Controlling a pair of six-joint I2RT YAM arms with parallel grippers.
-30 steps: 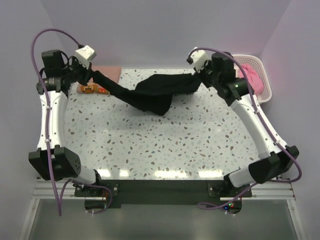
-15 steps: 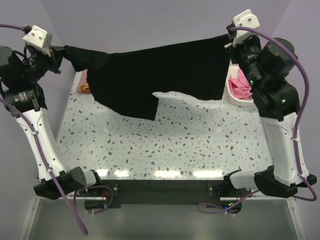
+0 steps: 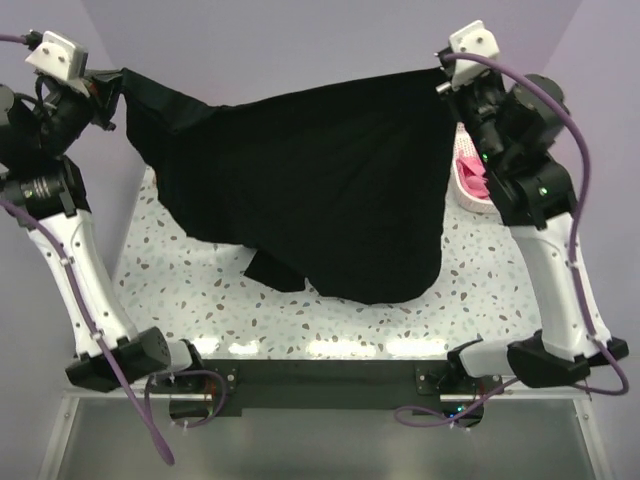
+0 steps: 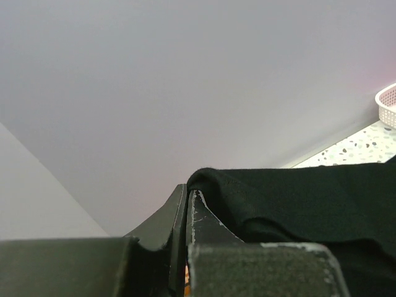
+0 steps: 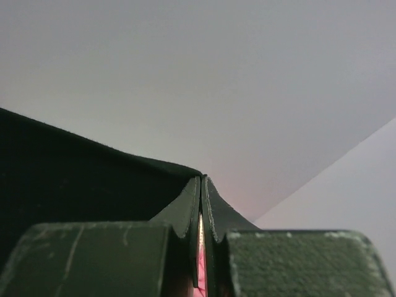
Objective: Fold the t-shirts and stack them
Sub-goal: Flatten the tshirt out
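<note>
A plain black t-shirt hangs spread in the air between my two raised arms, and its lower edge drapes near the table's front. My left gripper is shut on its top left corner, where the black cloth bunches beside the closed tips. My right gripper is shut on the top right corner, with the cloth edge running into its tips. A bright pink t-shirt lies in the basket at right. The printed salmon-pink shirt is hidden behind the black one.
A white-and-pink lattice basket stands at the right edge of the speckled table, partly behind my right arm; its rim also shows in the left wrist view. Purple walls close in the back and sides.
Both arms have risen and spread apart, lifting the black t-shirt from a bunched roll between the grippers into a hanging sheet. Over the last half second it unfurled and hangs lower.
</note>
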